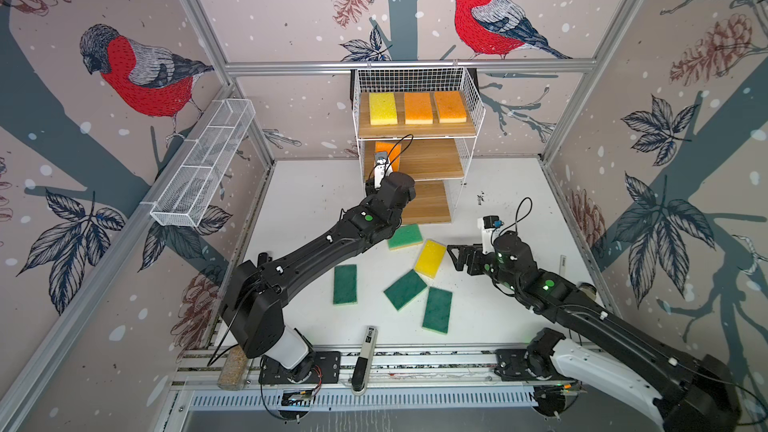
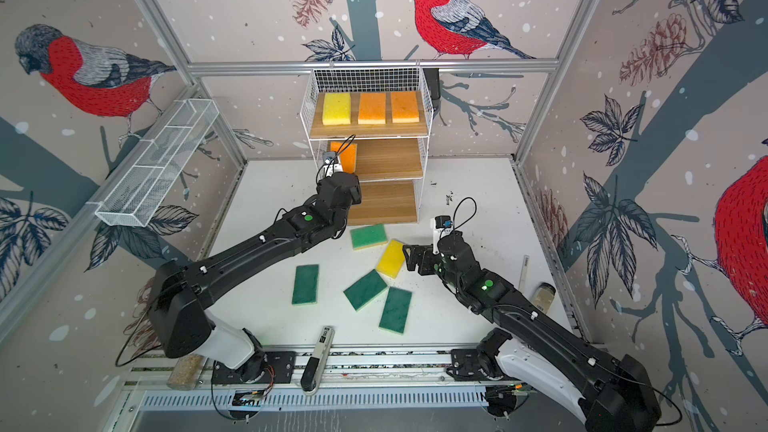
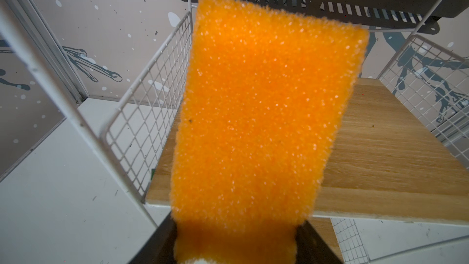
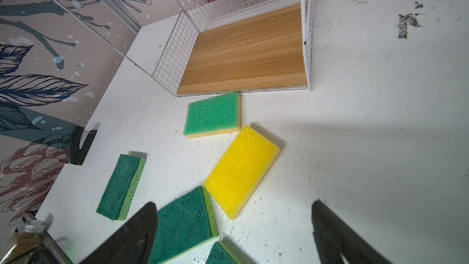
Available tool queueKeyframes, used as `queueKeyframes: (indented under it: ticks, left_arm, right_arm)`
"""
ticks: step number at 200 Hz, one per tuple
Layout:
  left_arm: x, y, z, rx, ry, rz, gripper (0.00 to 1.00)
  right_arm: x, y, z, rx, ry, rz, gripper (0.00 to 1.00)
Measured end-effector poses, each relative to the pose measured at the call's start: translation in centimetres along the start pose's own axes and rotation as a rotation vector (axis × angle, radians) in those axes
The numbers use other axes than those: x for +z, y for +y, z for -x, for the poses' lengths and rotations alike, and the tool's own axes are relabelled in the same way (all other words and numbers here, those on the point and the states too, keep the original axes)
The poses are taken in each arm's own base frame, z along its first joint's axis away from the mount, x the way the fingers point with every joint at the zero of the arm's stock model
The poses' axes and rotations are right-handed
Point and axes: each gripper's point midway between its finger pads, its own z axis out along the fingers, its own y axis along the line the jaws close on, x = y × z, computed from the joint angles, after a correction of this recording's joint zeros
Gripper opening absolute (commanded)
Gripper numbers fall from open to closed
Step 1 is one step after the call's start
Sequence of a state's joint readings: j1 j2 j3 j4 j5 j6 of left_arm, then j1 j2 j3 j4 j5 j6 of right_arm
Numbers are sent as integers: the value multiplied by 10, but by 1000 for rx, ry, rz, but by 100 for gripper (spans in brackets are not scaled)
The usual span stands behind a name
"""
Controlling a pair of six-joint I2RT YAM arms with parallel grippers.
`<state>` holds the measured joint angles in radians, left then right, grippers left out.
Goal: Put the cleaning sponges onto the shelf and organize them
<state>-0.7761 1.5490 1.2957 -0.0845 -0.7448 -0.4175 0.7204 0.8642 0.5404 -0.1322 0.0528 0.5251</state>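
L gripper (image 3: 237,242) pinched orange sponge (image 3: 264,113) by short end, frame centre, over shelf (image 3: 380,153). Looked light, squashy; end grip prob. enough. R gripper (image 4: 233,206) gaped wide near yellow sponge (image 4: 241,171).

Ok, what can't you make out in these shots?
Left gripper: hidden under its wrist camera in both top views.
Orange sponge it grips: contact with the middle board unclear in every view.
One dark green sponge: cut off by the right wrist view's edge.
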Motion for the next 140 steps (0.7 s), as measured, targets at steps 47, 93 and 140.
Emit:
queueKeyframes:
  ticks: [47,93,140]
  left_arm:
    - [8,0,-1,4,-6,21,60]
    - [15,8,3,-9,-8,33,60]
    - [24,9,2,0,3,34,60]
  right_arm:
    - [0,1,1,0,-2,1,95]
    - [1,1,0,0,3,3,95]
    - [3,1,0,0,8,2,95]
